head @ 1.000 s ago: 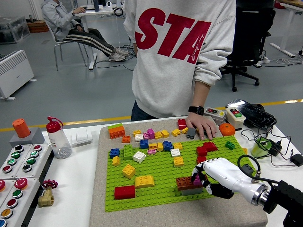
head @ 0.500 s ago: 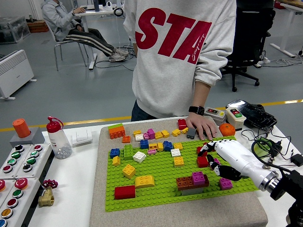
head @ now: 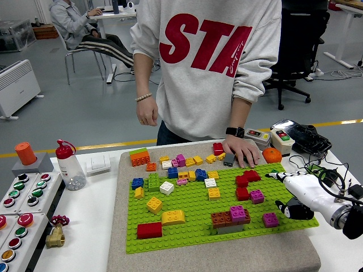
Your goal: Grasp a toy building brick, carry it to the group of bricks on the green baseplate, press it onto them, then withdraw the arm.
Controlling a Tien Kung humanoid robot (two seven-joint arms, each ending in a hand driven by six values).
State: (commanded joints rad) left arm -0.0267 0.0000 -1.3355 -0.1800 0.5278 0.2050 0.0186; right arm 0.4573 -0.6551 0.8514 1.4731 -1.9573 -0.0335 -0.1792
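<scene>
Pulled back to the right since a second ago: right hand, then bent over the brown bricks, now at the right edge of the green baseplate, holding nothing, fingers loosely spread, thumb curled underneath. Left behind on the brown brick stack: magenta brick, seated on top of its right half, near the front of the baseplate. Just right of that stack, a second magenta brick, flat on the studs and close to the hand's dark thumb. Farther back, a third magenta brick beside two red bricks. On the left side of the plate, a red brick and a yellow brick near the front edge. At the table's far side, a person in a grey sweatshirt, one hand resting flat beside the loose bricks at the back of the mat, the other hand hanging free. No left arm anywhere in view.
</scene>
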